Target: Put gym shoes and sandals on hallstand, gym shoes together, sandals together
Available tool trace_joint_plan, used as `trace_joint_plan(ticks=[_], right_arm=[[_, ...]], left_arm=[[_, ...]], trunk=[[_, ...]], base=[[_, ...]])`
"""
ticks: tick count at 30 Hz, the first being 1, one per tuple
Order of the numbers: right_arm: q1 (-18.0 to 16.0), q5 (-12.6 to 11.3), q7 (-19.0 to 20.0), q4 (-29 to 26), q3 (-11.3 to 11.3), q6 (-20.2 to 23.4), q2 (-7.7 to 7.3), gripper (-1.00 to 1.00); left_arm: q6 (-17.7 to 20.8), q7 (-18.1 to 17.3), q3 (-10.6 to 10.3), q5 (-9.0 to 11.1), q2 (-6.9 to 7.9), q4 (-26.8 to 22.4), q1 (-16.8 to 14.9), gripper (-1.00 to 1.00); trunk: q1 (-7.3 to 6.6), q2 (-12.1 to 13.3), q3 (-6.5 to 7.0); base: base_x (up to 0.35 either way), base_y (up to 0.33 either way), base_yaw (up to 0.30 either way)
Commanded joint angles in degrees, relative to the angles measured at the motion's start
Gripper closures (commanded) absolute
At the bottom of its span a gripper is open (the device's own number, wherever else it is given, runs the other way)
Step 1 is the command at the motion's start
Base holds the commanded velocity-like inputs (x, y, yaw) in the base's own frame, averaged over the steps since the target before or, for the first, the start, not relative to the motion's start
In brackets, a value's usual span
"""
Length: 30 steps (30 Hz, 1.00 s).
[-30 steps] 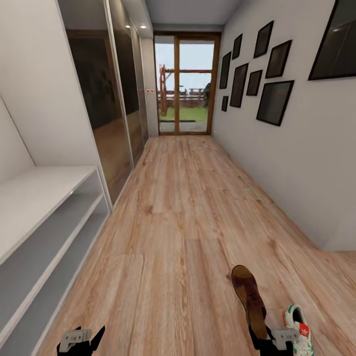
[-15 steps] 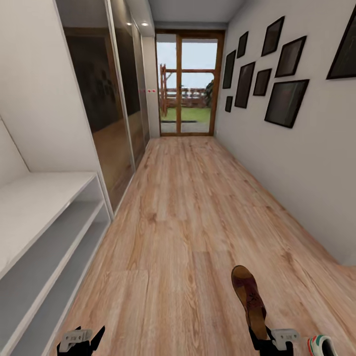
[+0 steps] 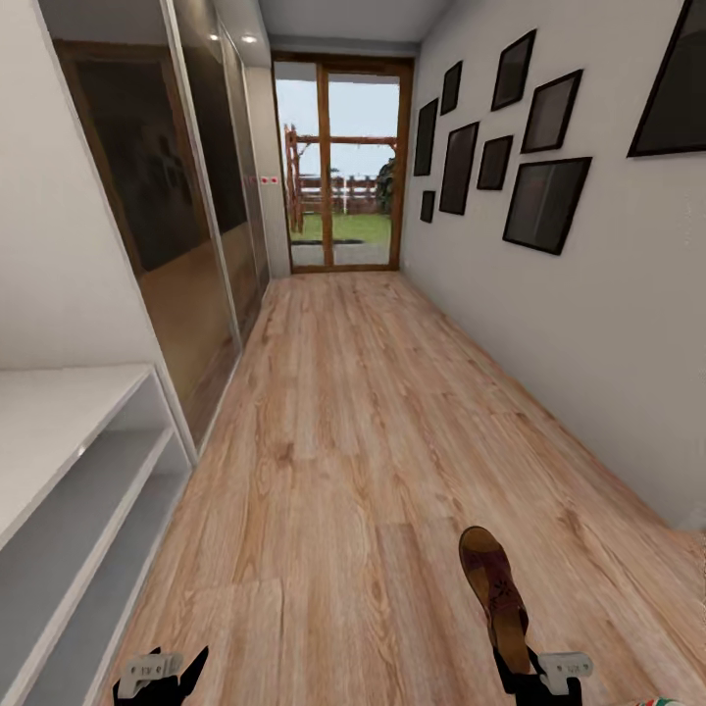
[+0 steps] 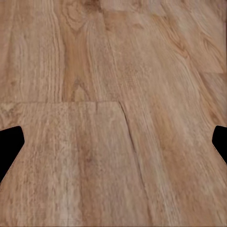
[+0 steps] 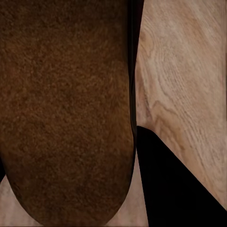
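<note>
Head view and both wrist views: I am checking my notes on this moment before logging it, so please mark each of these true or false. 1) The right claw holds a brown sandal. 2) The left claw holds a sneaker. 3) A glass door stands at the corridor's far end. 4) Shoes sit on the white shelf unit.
1) True: the right claw is shut on the brown sandal.
2) False: the left claw is open, with bare wood floor between its fingers.
3) True: the glass door shows a garden beyond.
4) False: the white shelf unit bears no shoes on the parts in view.
</note>
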Motion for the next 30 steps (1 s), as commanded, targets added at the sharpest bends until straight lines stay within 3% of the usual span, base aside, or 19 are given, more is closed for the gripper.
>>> trace_joint_plan(ticks=[1,30], right_arm=[[-0.06,-0.84,0.27,0.06,0.4,-0.14,-0.05,1.0],[-0.06,-0.78,0.27,0.06,0.4,-0.14,-0.05,1.0]], left_arm=[[-0.02,-0.41,0.13,0.31,-0.02,0.06,-0.03,-1.0],[-0.08,-0.35,0.13,0.19,-0.04,1.57,-0.03,-1.0]], trunk=[[0.02,-0.02,-0.05],[0.02,-0.02,-0.05]], base=[[0.322,0.148,-0.261],[0.305,0.16,-0.262]])
